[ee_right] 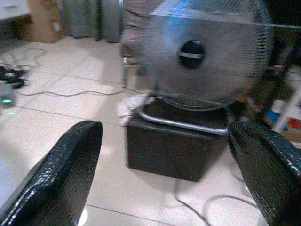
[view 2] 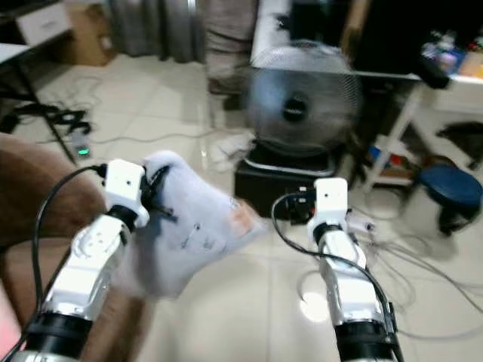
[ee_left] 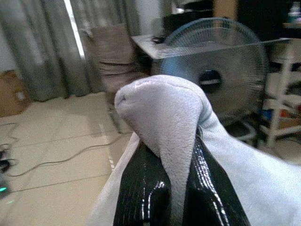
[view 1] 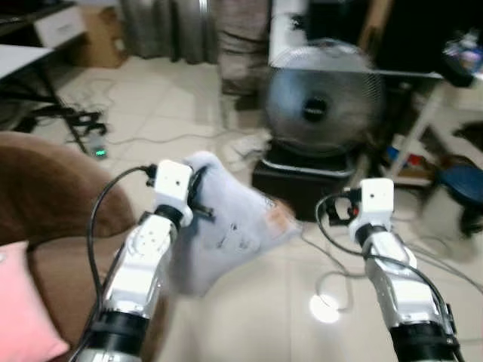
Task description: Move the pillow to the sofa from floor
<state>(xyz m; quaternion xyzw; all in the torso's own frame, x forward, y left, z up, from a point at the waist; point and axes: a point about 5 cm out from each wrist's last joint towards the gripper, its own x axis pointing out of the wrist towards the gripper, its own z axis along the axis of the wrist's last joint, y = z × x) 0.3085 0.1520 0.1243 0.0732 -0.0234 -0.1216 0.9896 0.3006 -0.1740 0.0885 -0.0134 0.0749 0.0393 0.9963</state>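
Pale tiled floor (view 1: 249, 302) across the lower middle of the frame, glare spot near the bottom, cables trailing over it. Brown sofa (view 1: 45, 204) filling the lower left, pink cushion (view 1: 23, 302) at its bottom-left corner.

Nearest: left gripper (ee_left: 176, 188) clenched on a fold of the pillow (view 1: 226, 226), both black fingers (ee_left: 141, 188) pinching the grey fabric between them in the wrist view. Pillow hanging off the floor at centre-left of the frame, just right of the sofa's arm, lower end drooping beside the left forearm. Right gripper (ee_right: 164, 165) released, fingers spread wide, holding nothing, raised at centre-right and well apart from the pillow.

Farther back: black box (view 1: 302, 185) on the floor at centre, round fan (view 1: 321, 105) standing on it. White table (view 1: 423, 83) at upper right, blue stool (view 1: 460, 188) below it at the right edge. Grey curtains (view 1: 166, 26) along the top, cardboard box (view 1: 98, 38) at upper left.

Step in hand, by judgement: carrying, pickup done, placement not yet done. Next move likely a swing left over the sofa seat, then a lowering and release clear of the pink cushion. Single-corner pinch, so some risk of the pillow slipping or swinging.
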